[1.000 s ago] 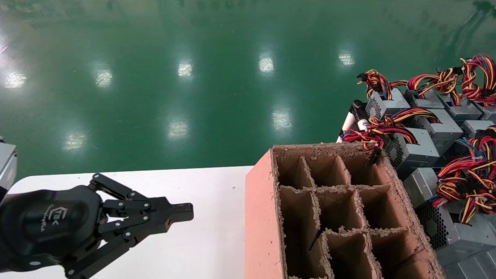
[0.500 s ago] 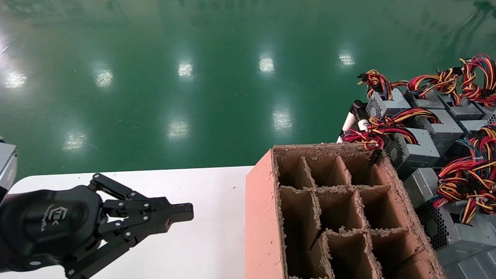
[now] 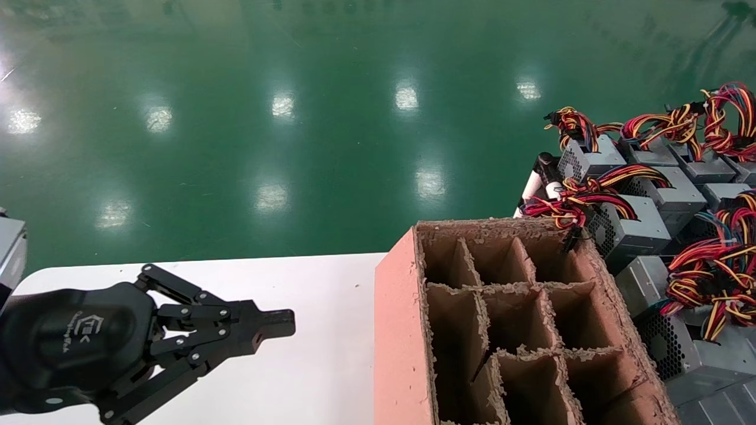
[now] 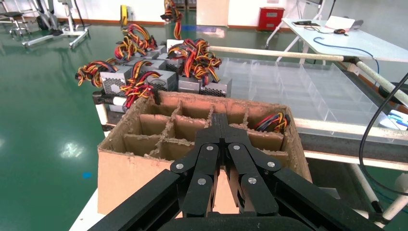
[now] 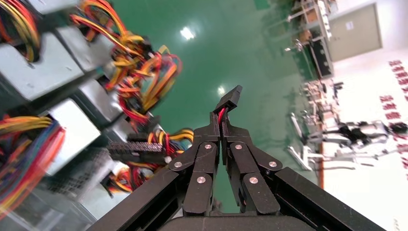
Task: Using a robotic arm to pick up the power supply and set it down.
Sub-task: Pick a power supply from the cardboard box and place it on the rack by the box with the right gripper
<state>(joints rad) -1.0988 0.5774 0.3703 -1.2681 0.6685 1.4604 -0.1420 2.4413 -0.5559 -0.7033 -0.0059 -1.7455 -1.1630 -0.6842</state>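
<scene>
**Right gripper closed on a wire, left gripper parked**

My right gripper (image 5: 220, 126) is closed, and a red wire (image 5: 222, 114) with a black connector (image 5: 230, 98) is pinched between its fingertips. It hangs in the air above the power supplies (image 5: 72, 130), which lie below it with their bundles of red, yellow and black cables (image 5: 139, 72). This gripper does not show in the head view.

My left gripper (image 3: 277, 323) is also closed, with nothing in it. It is held well above the white table (image 3: 307, 366), well apart from the box (image 3: 520, 324), and it points toward the box.

The box is brown cardboard with dividers. It stands on the right part of the table. In the left wrist view, one far corner cell holds some cables (image 4: 273, 121); the other cells look empty.

The power supplies (image 3: 638, 218) are grey and lie in a group just beside the box, on its right and far side.
</scene>
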